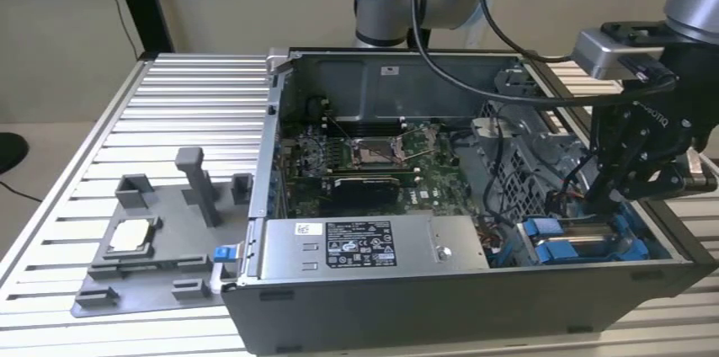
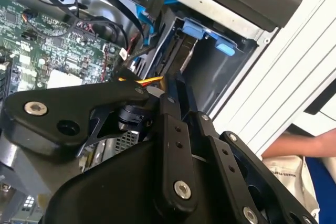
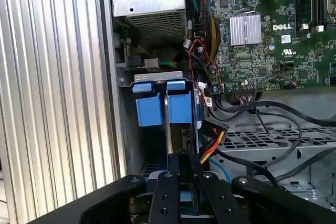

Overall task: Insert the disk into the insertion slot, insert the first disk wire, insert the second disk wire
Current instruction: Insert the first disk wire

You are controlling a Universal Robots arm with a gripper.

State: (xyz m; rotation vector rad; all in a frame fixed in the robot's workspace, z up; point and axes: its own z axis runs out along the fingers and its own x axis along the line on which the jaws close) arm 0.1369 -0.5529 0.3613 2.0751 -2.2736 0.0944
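1. Down at the case (image 1: pixel 450 311) corner by the worktop (image 1: pixel 168 104) edge on the exterior view's right, my end effector (image 3: pixel 184 157) hangs in the slot (image 2: pixel 226 77) mouth.
2. It is closed, its fingers drawn together.
3. The disk (image 3: pixel 181 109) looks seated in the slot, its blue frame at the opening.
4. I judge the disk stiff, dense and shock-shy: hold it by the frame's sides, never the label.
5. A red-and-yellow wire (image 3: pixel 212 141) lies just beside my end effector. Its leads look limp and its plug rigid, so the plug body is the place to grip.
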